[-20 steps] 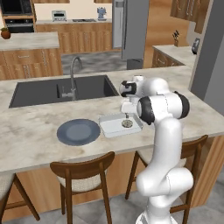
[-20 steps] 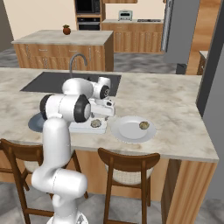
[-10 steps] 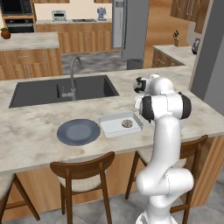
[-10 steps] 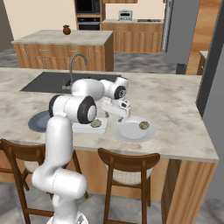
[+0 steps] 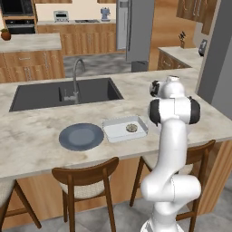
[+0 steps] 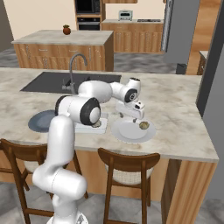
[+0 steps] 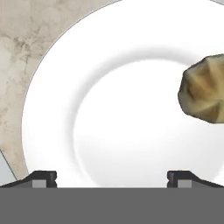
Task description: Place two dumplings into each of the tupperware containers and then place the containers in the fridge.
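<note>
Landmark: white plate (image 6: pixel 127 133) on the marble counter (image 6: pixel 183 109), seen close in the hand view (image 7: pixel 122 109).

- Gripper (image 6: pixel 136 114): low over the white plate, fingers spread wide, nothing between them; the left tip sits over the plate's left rim, the right tip over its flat middle in the hand view.
- Dumpling (image 6: pixel 144 126): one tan lump lying on the white plate, toward its right side in the right base view; off to the right of the gripper's line in the hand view (image 7: pixel 203 89), not touched.
- Tupperware container (image 5: pixel 124 128): whitish rectangular box just left of the white plate, a second dumpling (image 5: pixel 132 128) inside it. In the right base view the container (image 6: pixel 94 128) is partly hidden by the arm.
- Blue-grey plate (image 5: pixel 81 136): round, beyond the container from the white plate, bare.
- Sink (image 5: pixel 63 93): dark basin with faucet (image 5: pixel 76 72), behind the container.
- Fridge (image 5: pixel 135 29): tall, grey, well away across the room.
</note>
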{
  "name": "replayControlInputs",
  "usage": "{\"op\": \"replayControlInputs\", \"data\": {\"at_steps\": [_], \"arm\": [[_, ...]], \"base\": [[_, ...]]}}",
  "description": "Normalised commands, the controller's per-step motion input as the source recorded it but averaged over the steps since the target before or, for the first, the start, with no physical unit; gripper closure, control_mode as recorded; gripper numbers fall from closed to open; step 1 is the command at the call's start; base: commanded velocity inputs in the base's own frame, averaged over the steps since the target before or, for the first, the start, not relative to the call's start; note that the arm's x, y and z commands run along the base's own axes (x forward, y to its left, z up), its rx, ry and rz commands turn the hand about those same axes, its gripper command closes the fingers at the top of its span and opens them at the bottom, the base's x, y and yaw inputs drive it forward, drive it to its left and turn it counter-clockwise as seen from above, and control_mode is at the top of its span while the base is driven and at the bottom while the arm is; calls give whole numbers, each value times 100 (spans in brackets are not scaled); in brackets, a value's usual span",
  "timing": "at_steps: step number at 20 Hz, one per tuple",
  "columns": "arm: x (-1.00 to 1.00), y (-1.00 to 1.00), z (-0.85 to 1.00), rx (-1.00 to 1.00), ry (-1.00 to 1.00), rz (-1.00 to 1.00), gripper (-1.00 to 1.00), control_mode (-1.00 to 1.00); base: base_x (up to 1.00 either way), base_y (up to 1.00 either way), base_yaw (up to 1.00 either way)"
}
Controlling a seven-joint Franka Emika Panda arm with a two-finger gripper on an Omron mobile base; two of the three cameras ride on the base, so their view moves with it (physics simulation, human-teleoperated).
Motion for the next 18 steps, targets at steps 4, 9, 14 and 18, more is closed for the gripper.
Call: {"op": "replayControlInputs", "data": {"at_steps": [4,9,14,18], "arm": [[-8,-56,-16,-12,-17,-9,-100,-100],[-8,-26,-1,-2,-2,-11,-100,-100],[6,-40,0,0,0,-9,-100,-100],[32,-41,-4,0,0,-12,-100,-100]], "base": [[0,0,0],[0,0,0],[0,0,0],[0,0,0]]}}
